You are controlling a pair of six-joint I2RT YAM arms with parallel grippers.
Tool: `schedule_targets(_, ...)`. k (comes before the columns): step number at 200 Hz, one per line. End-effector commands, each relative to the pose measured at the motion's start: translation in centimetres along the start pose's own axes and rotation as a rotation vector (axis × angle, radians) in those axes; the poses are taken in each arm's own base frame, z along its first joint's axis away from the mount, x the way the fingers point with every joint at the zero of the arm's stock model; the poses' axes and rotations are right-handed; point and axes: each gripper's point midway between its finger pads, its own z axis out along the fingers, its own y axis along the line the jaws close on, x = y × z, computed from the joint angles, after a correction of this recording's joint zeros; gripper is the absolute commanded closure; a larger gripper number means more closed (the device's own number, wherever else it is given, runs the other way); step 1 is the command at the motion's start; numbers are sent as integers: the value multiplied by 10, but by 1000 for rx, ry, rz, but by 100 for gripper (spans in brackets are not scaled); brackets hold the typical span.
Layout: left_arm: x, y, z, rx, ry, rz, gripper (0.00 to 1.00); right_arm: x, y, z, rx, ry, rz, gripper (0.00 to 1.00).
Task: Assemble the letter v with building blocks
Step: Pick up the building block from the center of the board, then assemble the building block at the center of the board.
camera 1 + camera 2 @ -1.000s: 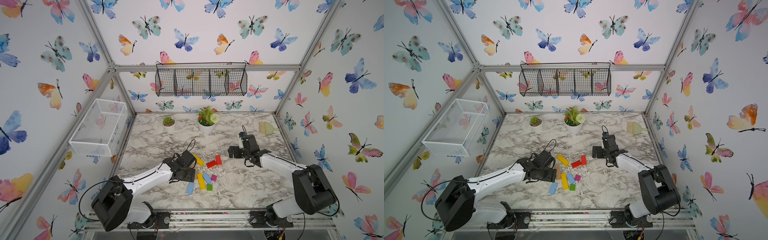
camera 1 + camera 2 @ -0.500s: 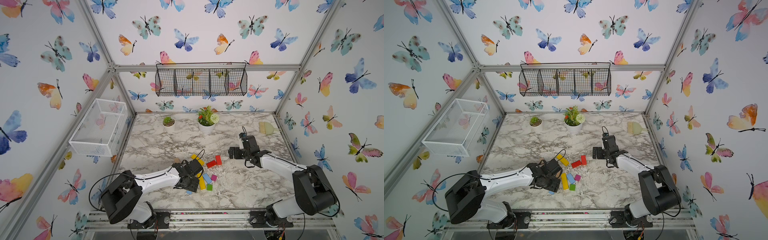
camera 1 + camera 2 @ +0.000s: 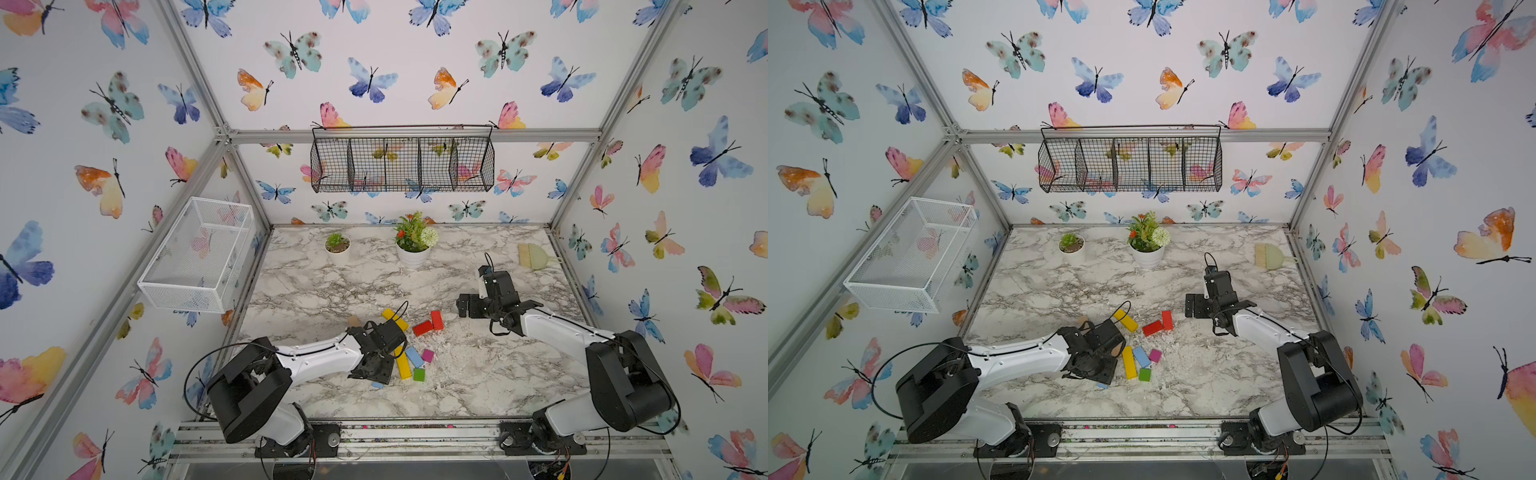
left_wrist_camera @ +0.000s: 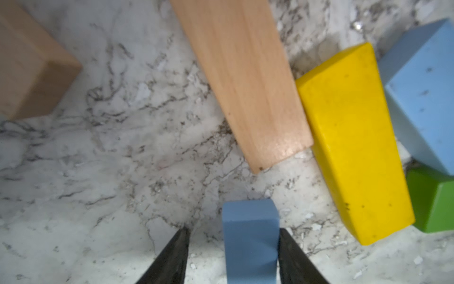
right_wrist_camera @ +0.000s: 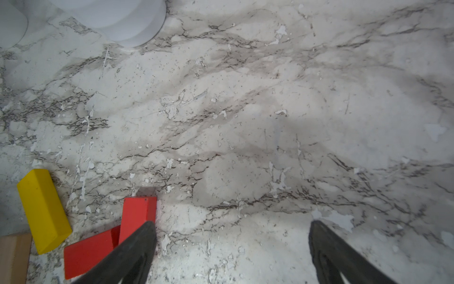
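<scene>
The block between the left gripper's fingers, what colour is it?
Light blue block, clearest in the left wrist view.

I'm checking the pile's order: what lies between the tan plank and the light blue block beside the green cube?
A yellow bar lies there; the left wrist view shows it.

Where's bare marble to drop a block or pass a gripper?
Bare: the marble tabletop between the white flower pot and the two red wooden bars; also from the green cube to the front metal rail. Crowded: around the left gripper, where a tan plank, yellow bar and light blue blocks sit close.
</scene>
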Motion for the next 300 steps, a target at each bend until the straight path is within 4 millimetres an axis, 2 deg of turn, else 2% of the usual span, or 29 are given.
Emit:
schedule_targets(1,6,0,5,-2,27,-5,50,4,0,-4,8,2,1,2)
schedule_targets(36,6,-1,5,-1,28,-13,64,4,0,-4,7,4,0,2)
schedule_targets(72,1,3,5,-20,14,-54,69,4,0,-4,6,3,1,2)
schedule_targets(105,-14,13,-2,-36,-36,-164,75,3,0,-4,5,1,-5,2)
schedule_targets(144,-36,29,-20,-38,-157,-321,78,-2,1,-6,6,-6,-13,2)
schedule_targets(189,-50,48,-29,12,-240,-458,79,-2,3,-5,0,-3,-17,2)
schedule_targets(227,-44,58,-23,-5,-222,-500,78,-7,6,-7,-15,-11,-24,2)
schedule_targets(271,-37,54,-9,19,-186,-521,79,-11,12,-7,-38,-11,-31,2)
schedule_targets(300,-36,54,-6,24,-188,-534,79,-10,12,-7,-45,-10,-31,2)
